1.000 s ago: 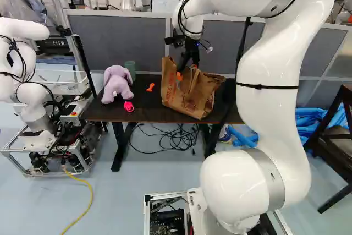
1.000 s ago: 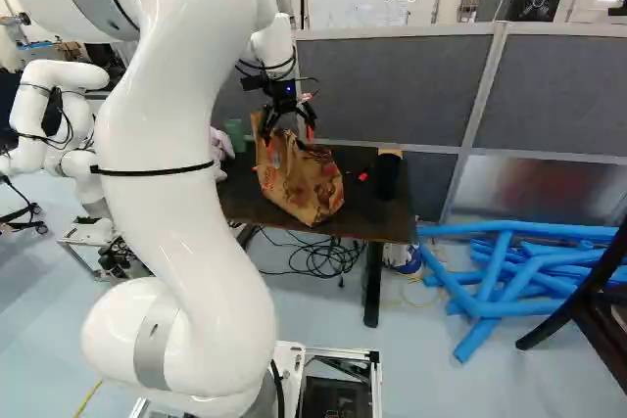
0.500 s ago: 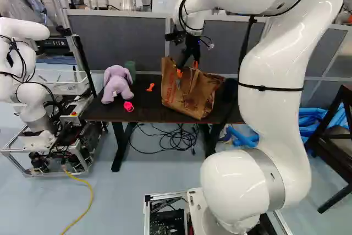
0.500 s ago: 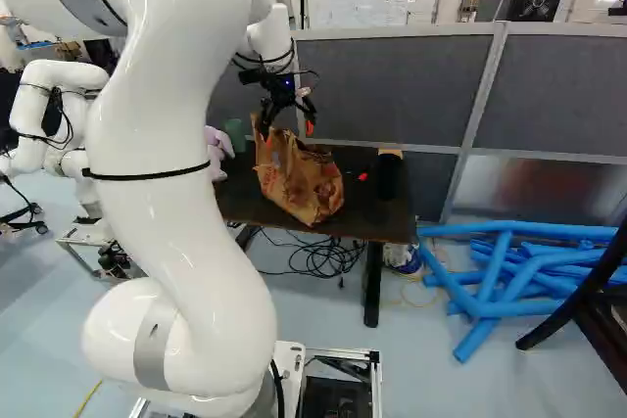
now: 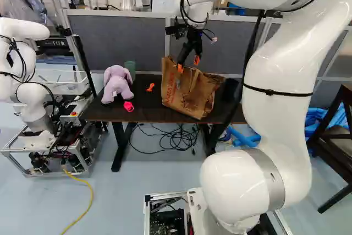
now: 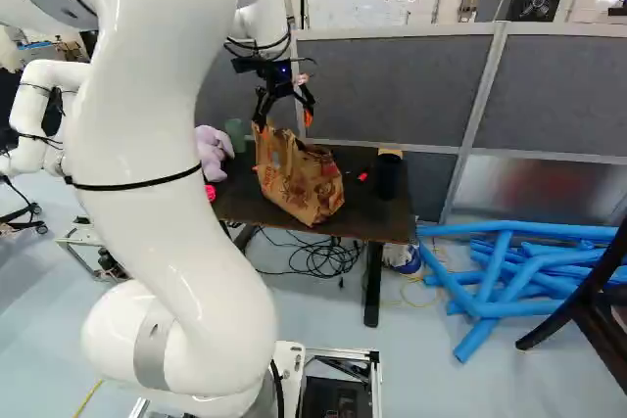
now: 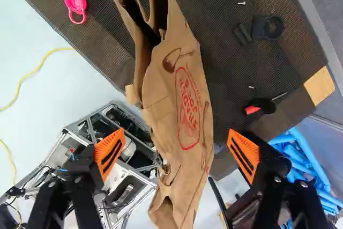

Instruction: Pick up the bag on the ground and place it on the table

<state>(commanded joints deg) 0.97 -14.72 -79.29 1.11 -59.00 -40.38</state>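
Left base view: gripper (image 5: 188, 64) is rising toward 12 o'clock, fingers apart; paper bag (image 5: 190, 96) is staying tabled, task apparently finishing.

2 views overlap from behind, 1 close above.

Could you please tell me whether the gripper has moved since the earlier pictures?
Yes, upward: in the left base view, the gripper has risen against the table, which has stayed put.

Bright indoor light; white highlights streak the arm (image 6: 162, 242).
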